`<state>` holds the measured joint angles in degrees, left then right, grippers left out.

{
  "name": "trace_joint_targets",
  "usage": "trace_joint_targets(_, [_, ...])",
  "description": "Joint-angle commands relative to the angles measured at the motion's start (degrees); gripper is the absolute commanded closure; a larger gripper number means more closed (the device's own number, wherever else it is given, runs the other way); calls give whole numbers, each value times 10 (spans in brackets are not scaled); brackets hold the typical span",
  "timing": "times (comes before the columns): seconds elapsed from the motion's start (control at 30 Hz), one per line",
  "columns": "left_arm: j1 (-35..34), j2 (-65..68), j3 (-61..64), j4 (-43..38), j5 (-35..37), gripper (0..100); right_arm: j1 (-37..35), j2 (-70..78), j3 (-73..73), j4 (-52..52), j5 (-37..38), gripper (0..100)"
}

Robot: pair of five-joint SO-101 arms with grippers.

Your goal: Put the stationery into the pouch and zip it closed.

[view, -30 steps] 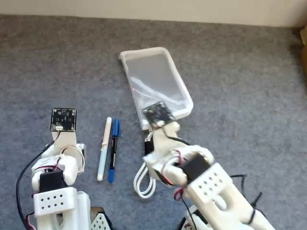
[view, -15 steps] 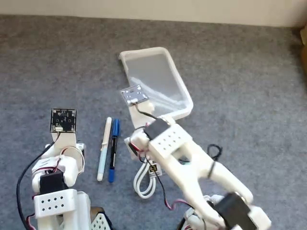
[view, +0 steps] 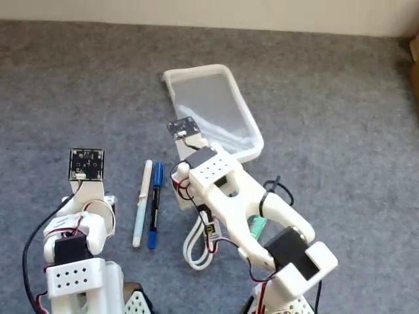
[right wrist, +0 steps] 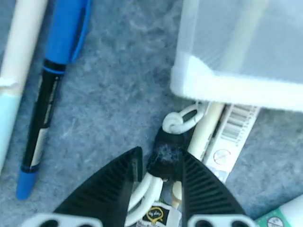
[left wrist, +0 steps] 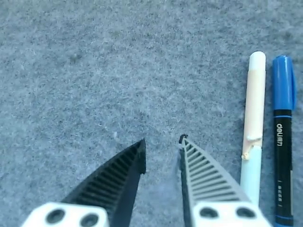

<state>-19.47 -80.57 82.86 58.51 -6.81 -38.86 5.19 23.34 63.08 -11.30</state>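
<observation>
The pouch (view: pixel 211 108) lay on the table (view: pixel 340 98), behind everything else. To its left and before it, the highlighter (view: pixel 141 204) and the marker (view: pixel 155 203) lay side by side, with the marker on the side nearer the pouch. The cord (view: pixel 195 247) lay just before the pouch's near edge, its bound part between the jaws of the right gripper (right wrist: pixel 158 155). The left gripper (left wrist: pixel 162 142) stood left of the pouch, beyond the highlighter and well apart from the pouch.

Some indoor workspace: grey felt covering (view: pixel 340 98) below, pale wall (view: pixel 262 12) behind.
</observation>
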Motion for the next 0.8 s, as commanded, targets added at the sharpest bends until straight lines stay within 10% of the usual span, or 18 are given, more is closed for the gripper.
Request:
trace_joint_targets(0.0, [-8,-6,-3,-9,4,876,13,13,-25,-20,-2,886])
trace_joint_targets(0.77, [-8,-9,-12,-2,7,869,-4,-6,1,15,95,992])
